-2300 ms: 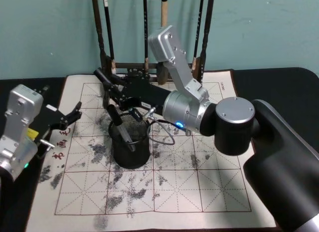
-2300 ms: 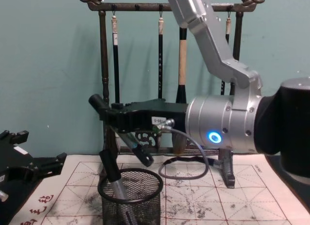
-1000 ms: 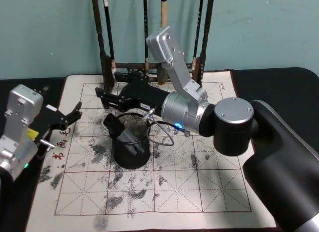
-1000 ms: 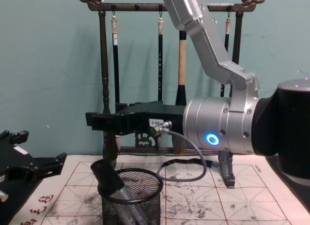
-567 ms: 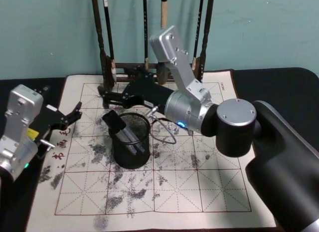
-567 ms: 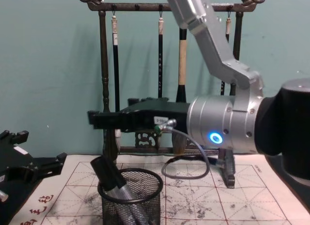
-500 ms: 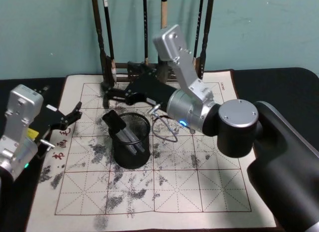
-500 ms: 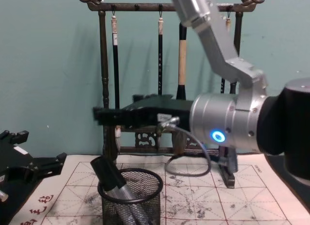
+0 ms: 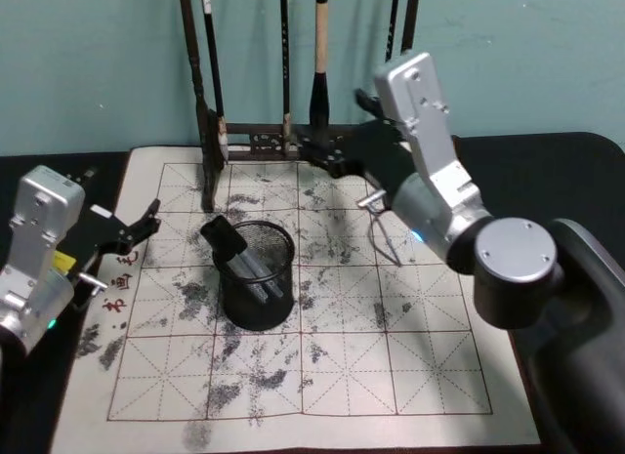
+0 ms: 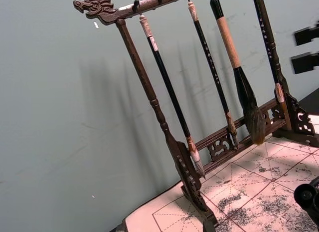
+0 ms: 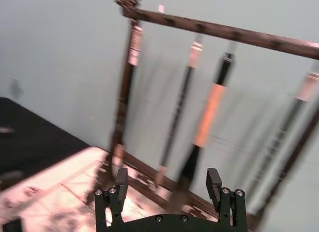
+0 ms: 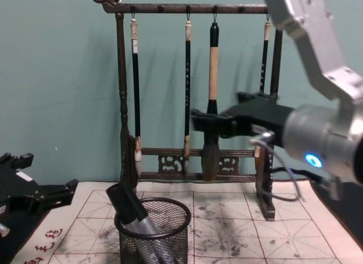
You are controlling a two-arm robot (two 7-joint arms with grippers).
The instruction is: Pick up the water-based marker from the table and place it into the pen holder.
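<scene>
The water-based marker (image 9: 227,241), grey with a black cap, leans inside the black mesh pen holder (image 9: 256,298) on the stained mat; its cap sticks out over the left rim. From the chest, the marker (image 12: 126,203) slants out of the pen holder (image 12: 152,235). My right gripper (image 9: 327,153) hovers behind and to the right of the holder, near the brush rack, open and empty. In the chest view my right gripper (image 12: 197,121) is well above the cup. In the right wrist view its fingers (image 11: 118,187) stand wide apart. My left gripper (image 9: 137,227) rests open at the mat's left edge.
A tall dark wooden brush rack (image 9: 283,132) with several hanging brushes stands at the back of the cream felt mat (image 9: 391,376). From the chest, the rack (image 12: 187,173) is right behind the holder. Dark tabletop (image 9: 547,171) surrounds the mat.
My right gripper let the marker drop into the pen holder, then drew back up and to the right toward the rack. The marker stays leaning in the cup. The left arm has not moved.
</scene>
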